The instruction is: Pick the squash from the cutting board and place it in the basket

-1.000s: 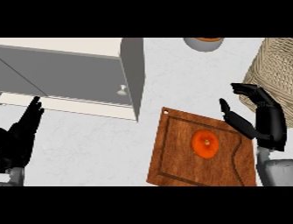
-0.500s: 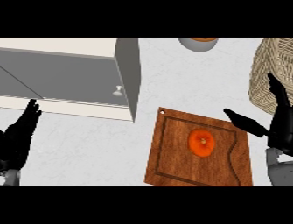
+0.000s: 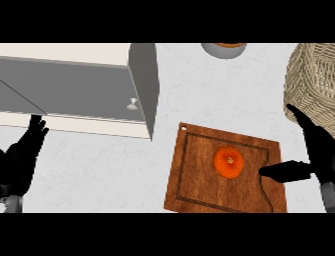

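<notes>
R hand has come back toward the near edge vs 0.5 s ago. Fingertips were up alongside the basket and now sit lower. Thumb is now level w/ the squash, no longer past it. Squash + cutting board haven't shifted.

Squash: on the board, approx mid. Seen top-down, stem spot faces up at cam. Outline slightly oval, long axis runs near-far. Can't tell more of its shape from this angle.

Rel. to fingers: squash is left of R thumb tip, near but apart, w/ a strip of bare board between. Thumb points left at the squash's near half. R fingers are straight and together, pointing far and a bit left by the board's right edge. They're right of the squash, not touching it. Hand is spread wide thumb-to-fingers and holds nothing.

L hand: lower left, fingers straight and up, resting, well apart from the board.

Hidden/cut:
- Both forearms and the board's near edge are cut at the bottom.
- R thumb + palm cover part of the board's right side.
- White cabinet w/ knob, left of the board, is cut at top and left.
- Basket at far right is cut at the right side. R fingertips meet its edge in view; can't tell if they touch.
- Grey bowl at far edge shows only its near part; orange contents unclear.
</notes>
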Motion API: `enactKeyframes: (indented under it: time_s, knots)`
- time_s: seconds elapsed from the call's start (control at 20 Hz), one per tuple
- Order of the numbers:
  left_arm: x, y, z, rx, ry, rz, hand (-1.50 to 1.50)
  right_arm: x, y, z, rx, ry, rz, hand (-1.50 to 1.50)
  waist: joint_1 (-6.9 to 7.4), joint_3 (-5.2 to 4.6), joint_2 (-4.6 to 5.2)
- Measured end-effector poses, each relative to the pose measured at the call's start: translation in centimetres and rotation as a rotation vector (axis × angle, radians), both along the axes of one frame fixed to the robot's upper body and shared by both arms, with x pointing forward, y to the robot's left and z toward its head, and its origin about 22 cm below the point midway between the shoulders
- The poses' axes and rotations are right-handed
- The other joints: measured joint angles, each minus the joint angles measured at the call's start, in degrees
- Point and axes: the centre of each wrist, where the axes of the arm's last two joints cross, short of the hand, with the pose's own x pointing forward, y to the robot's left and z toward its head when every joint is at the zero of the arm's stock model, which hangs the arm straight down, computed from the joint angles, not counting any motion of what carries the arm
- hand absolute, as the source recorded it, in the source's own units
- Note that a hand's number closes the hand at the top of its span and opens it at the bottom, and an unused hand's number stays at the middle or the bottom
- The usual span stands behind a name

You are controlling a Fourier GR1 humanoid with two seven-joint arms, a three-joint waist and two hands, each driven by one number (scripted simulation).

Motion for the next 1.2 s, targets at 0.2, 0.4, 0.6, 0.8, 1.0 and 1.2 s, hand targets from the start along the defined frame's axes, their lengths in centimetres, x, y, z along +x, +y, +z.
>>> enactKeyframes:
  time_s: [0.2, 0.4, 0.6, 0.8, 1.0, 1.2]
  knots:
    - [0.5, -0.3, 0.1, -0.008, 0.009, -0.012, 0.0, -1.6, 1.2, 4.3, 0.001, 0.095, 0.026, -1.5, 0.19, 0.15, 0.2]
    - [1.1, -0.9, 0.0, -0.024, 0.006, -0.032, 0.0, -3.3, 1.8, 7.1, 0.03, 0.09, 0.043, -1.5, 1.04, 0.3, 0.49]
    - [1.9, -1.7, 0.1, -0.028, 0.009, -0.043, 0.0, -4.2, 2.4, 7.8, 0.052, 0.046, 0.039, -1.5, 1.72, 0.34, 0.77]
    - [2.7, -1.7, -0.1, -0.03, 0.002, -0.06, 0.0, -4.6, 2.9, 6.8, 0.076, 0.03, 0.023, -1.5, 1.99, 0.41, 0.92]
    - [2.7, -2.4, -0.3, -0.028, -0.006, -0.065, 0.0, -5.3, 3.5, 5.1, 0.086, 0.037, 0.006, -1.5, 2.2, 0.47, 0.95]
    - [2.8, -2.3, -0.1, -0.031, -0.009, -0.076, 0.0, -5.1, 4.1, 2.7, 0.097, 0.034, -0.009, -1.5, 2.51, 0.47, 1.03]
